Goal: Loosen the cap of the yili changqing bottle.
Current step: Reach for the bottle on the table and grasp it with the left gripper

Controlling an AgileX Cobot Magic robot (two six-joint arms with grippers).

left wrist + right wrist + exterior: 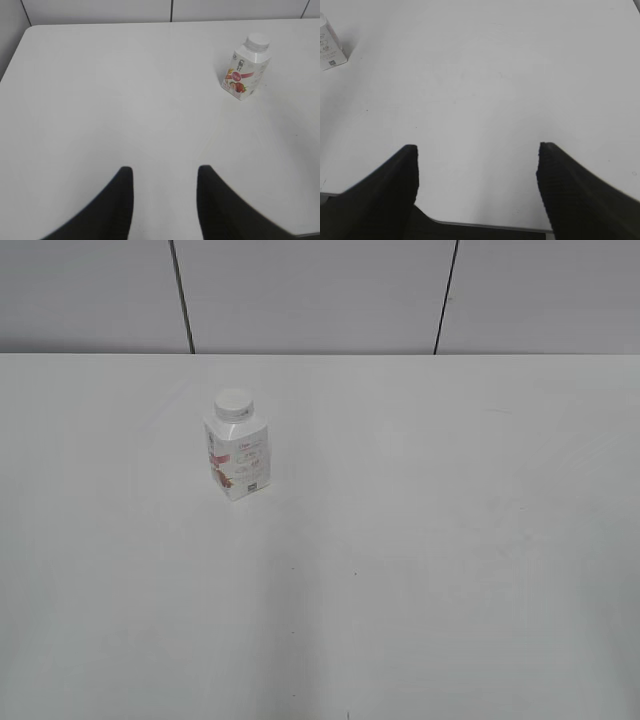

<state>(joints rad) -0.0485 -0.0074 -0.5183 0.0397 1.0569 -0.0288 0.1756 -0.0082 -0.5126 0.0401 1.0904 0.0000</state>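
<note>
The yili changqing bottle [237,454] stands upright on the white table [450,540], left of the middle and toward the far side, with the white cap [234,404] sitting on its neck and nothing touching it. The left pincer [165,175] hangs over the near part of the table with its dark fingers apart and bare, the bottle well off to its far right. The right pincer [477,152] is spread wider still, holding nothing, the bottle only just showing at the far left corner of its view.
</note>
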